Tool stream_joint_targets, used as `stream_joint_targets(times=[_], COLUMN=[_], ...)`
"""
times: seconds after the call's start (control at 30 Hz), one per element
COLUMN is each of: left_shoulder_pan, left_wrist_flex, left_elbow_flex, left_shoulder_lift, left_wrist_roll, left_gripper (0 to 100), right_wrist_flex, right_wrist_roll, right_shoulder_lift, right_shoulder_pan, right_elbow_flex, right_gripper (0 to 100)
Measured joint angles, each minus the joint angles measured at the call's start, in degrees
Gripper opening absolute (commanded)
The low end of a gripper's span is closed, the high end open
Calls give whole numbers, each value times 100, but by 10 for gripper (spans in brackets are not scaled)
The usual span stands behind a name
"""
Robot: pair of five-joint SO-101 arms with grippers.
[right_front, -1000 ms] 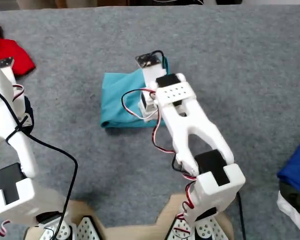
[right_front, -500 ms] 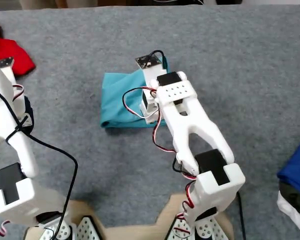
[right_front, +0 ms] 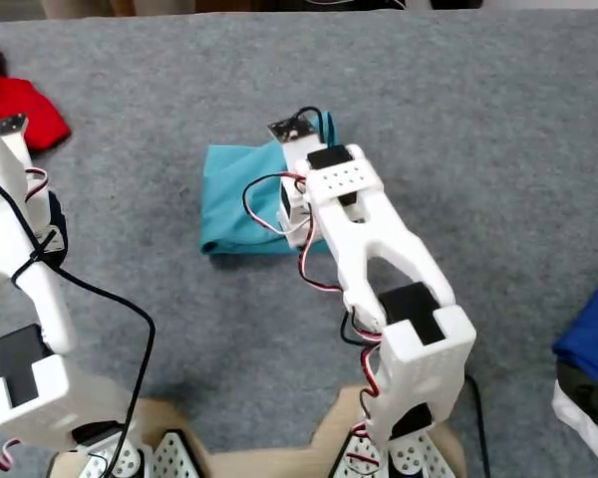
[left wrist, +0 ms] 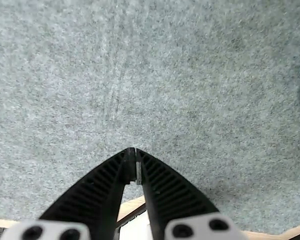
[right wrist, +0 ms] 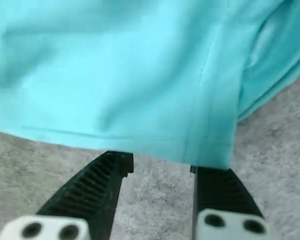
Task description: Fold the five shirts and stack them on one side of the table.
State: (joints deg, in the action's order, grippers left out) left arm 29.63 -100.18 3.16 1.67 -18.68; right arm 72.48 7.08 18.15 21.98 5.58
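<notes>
1. Teal shirt (right_front: 241, 204): 1 item, lying folded into a rough rectangle near the middle of the counter (right_front: 478, 149). In the right wrist view the same teal shirt (right wrist: 115, 75) shows a stitched hem along its near edge and a doubled layer at 1 corner.

2. Right tool (right wrist: 157, 162): its 2 black ribbed fingers are partly open. Their tips sit at the hem of the teal shirt, with grey counter surface visible between them. Whether the tips touch the fabric cannot be told.

3. Right arm (right_front: 379, 249): 1 white arm, extending from the near edge of the counter over the right-hand part of the teal shirt and covering that part from above.

4. Left tool (left wrist: 135, 155): its 2 fingers are pressed together at the tips, with nothing between them, above bare grey counter.

5. Left arm (right_front: 20, 299): 1 white arm, standing at the left side of the counter, well apart from the teal shirt.

6. Red shirt (right_front: 20, 105): 1 item, crumpled at the far left corner, just beyond the left arm.

7. Pile at the right edge: 3 layers visible, a blue garment (right_front: 590, 344) on top, a dark garment (right_front: 578, 383) under it, and a white garment (right_front: 583, 423) lowest.
</notes>
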Motion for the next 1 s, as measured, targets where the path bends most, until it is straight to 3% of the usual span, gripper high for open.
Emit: stream_joint_targets(times=[0.2, 0.37, 0.87, 1.0], left_shoulder_pan=[0, 0, 0, 0], left_wrist_flex=[0, 0, 0, 0], left_elbow_flex=[0, 0, 0, 0], left_shoulder_lift=[0, 0, 0, 0], left_wrist_roll=[0, 0, 0, 0], left_gripper=[19, 19, 19, 19], right_wrist_flex=[0, 0, 457, 554], right_wrist_roll=[18, 18, -18, -79], right_shoulder_lift=[0, 0, 0, 0], right_shoulder_pan=[0, 0, -26, -18], right_elbow_flex=[-264, -264, -264, -264], right_gripper=[190, 45, 56, 149])
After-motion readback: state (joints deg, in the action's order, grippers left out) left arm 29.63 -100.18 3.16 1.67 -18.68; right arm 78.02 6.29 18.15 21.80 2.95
